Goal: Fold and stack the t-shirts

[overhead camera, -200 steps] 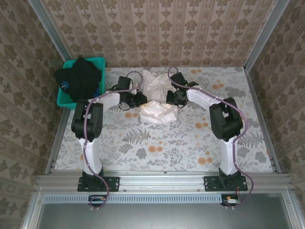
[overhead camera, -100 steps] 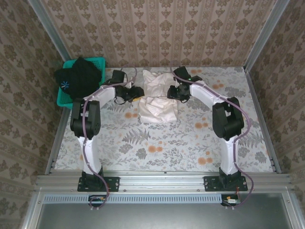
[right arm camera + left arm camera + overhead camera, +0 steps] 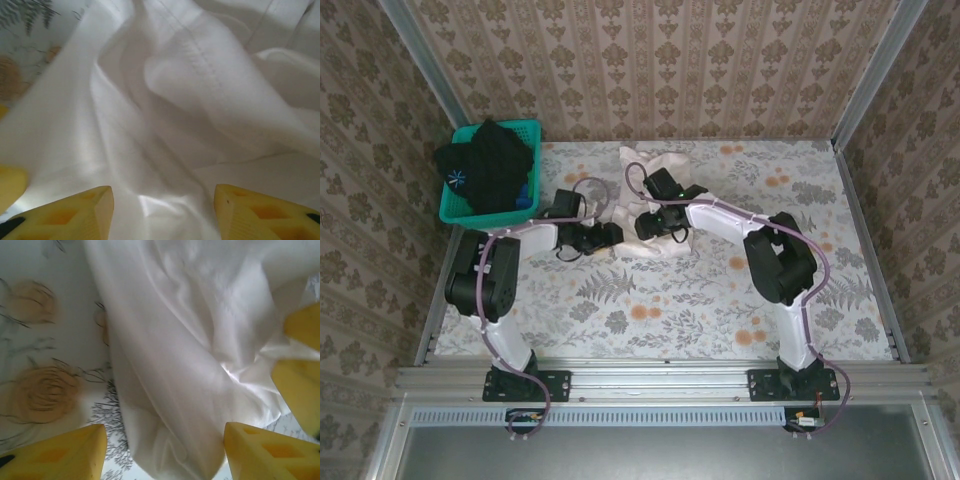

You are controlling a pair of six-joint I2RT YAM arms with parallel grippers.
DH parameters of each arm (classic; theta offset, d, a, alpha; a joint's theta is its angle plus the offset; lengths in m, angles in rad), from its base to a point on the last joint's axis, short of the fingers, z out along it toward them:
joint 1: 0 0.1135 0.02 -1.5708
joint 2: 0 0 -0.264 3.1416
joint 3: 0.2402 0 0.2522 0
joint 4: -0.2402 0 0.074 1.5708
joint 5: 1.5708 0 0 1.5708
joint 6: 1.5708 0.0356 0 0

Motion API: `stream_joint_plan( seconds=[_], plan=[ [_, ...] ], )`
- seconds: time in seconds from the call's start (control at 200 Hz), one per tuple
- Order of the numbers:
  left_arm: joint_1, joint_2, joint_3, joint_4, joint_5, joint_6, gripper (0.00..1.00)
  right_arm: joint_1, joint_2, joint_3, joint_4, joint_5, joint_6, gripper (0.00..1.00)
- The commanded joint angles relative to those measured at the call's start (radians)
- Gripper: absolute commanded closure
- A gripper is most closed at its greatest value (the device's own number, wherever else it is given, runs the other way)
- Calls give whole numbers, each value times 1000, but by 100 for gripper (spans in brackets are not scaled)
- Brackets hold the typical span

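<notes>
The white t-shirt [image 3: 650, 195] lies crumpled on the flowered table [image 3: 720, 300], with its plain pale side showing and no print in sight. It is bunched in soft folds, and a stitched seam runs across it ahead of the right gripper's fingers in the right wrist view.

The left gripper [image 3: 613, 236] sits at the shirt's left edge. In the left wrist view its two yellow fingers [image 3: 55, 455] stand wide apart. A rounded fold of the shirt [image 3: 190, 365] hangs down into the gap between them. The cloth reaches close to the right-hand finger and leaves bare table just inside the left-hand one. The fingers are spread and nothing is pinched. Beyond the right-hand finger, the yellow fingertips of the other arm [image 3: 300, 370] hover over the shirt's near part.

The right gripper [image 3: 642, 226] is over the shirt's near part, just beside the left one. In the right wrist view its fingers [image 3: 65, 212] are also parted, with white cloth [image 3: 175, 115] spread across the whole gap and beyond both tips. They do not press on it. A yellow tip of the left gripper [image 3: 10, 187] shows just outside its left finger.

The teal basket [image 3: 452, 212] stands at the table's far left corner, well apart from both sets of fingers and to the left of the left gripper. A black garment [image 3: 485, 160] is heaped in it and spills over the rim, with a small pale star-like mark on its near-left side. A bit of blue shows at the basket's right edge, too small to tell what it is.
</notes>
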Motion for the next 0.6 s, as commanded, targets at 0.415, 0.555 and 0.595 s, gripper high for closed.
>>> stream_joint_plan(
  seconds=[0.415, 0.555, 0.595],
  plan=[
    [-17, 19, -98, 141, 56, 2, 71, -49, 118, 116, 35, -169, -305, 56],
    [-4, 3, -117, 141, 53, 3, 77, -47, 121, 154, -34, -219, -388, 56],
    [-3, 0, -117, 136, 50, 5, 78, -46, 120, 161, -71, -232, -407, 50]
  ],
)
